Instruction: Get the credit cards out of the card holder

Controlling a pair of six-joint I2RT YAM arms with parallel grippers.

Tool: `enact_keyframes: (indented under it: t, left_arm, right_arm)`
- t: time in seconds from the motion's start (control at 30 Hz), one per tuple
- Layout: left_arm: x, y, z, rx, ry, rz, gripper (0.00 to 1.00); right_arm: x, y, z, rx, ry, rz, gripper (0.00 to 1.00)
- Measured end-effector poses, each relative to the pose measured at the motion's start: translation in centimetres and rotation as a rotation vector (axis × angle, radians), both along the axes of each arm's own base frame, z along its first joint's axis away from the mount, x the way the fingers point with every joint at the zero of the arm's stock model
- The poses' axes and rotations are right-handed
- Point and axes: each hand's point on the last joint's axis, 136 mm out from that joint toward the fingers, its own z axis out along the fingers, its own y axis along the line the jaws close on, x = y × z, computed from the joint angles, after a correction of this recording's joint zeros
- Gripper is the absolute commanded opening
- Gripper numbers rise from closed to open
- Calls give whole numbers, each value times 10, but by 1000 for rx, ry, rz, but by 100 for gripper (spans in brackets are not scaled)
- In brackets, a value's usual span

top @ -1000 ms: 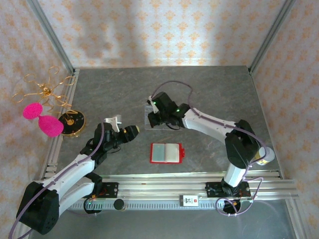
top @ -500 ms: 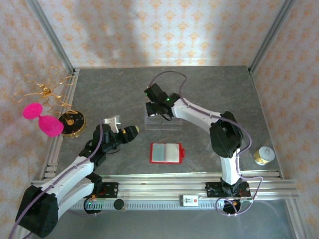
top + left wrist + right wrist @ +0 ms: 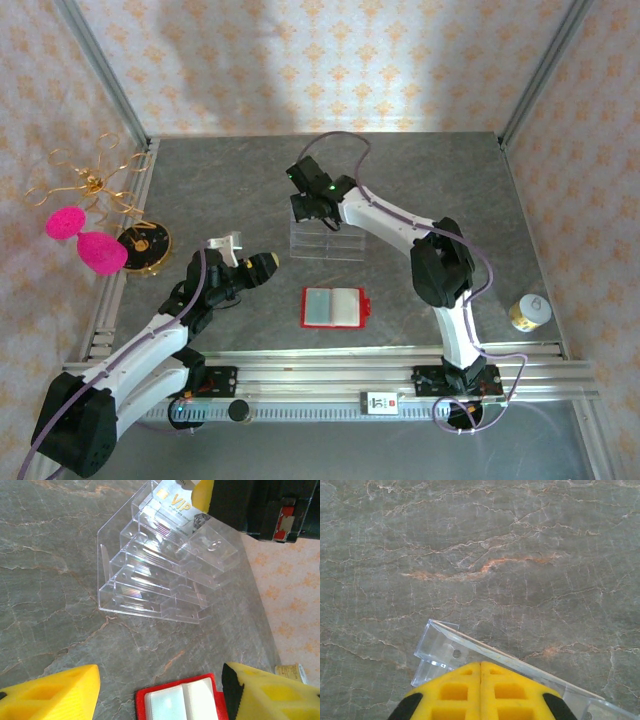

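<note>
Right hand (image 3: 309,204), pinched shut, has swung to the clear tray's (image 3: 330,243) far-left corner, beside a slotted card (image 3: 175,507). Nearside, the partly open left hand (image 3: 252,263) faces the still-loaded card holder (image 3: 336,308).

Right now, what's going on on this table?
The right gripper, shut, is at the back row of the clear tray, right by a VIP card standing there. The left gripper hangs open to the left of the red wallet, which lies open on the table with what look like pale cards inside.
</note>
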Motion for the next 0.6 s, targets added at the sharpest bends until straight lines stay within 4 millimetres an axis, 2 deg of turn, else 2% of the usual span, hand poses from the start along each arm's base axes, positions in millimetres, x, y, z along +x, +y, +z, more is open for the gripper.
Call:
enact_keyframes:
  t: [0.1, 0.23, 0.3, 0.4, 0.47, 0.6]
  left_arm:
    - [-1, 0, 1, -4, -5, -3, 67]
    - [-4, -1, 1, -12, -5, -12, 66]
    - [-5, -2, -1, -14, -2, -19, 66]
    - [-6, -2, -2, -20, 2, -20, 65]
    - [-7, -2, -5, -26, 9, -18, 65]
    - [-10, -2, -12, -31, 25, -15, 63]
  right_arm:
    - [2, 2, 7, 8, -10, 0, 11]
    - [0, 4, 10, 13, -16, 9, 34]
    - [-9, 2, 12, 17, -17, 18, 38]
    - [-45, -8, 11, 27, 4, 45, 41]
    - [-79, -15, 4, 31, 32, 77, 42]
    - [-142, -20, -24, 3, 91, 155, 44]
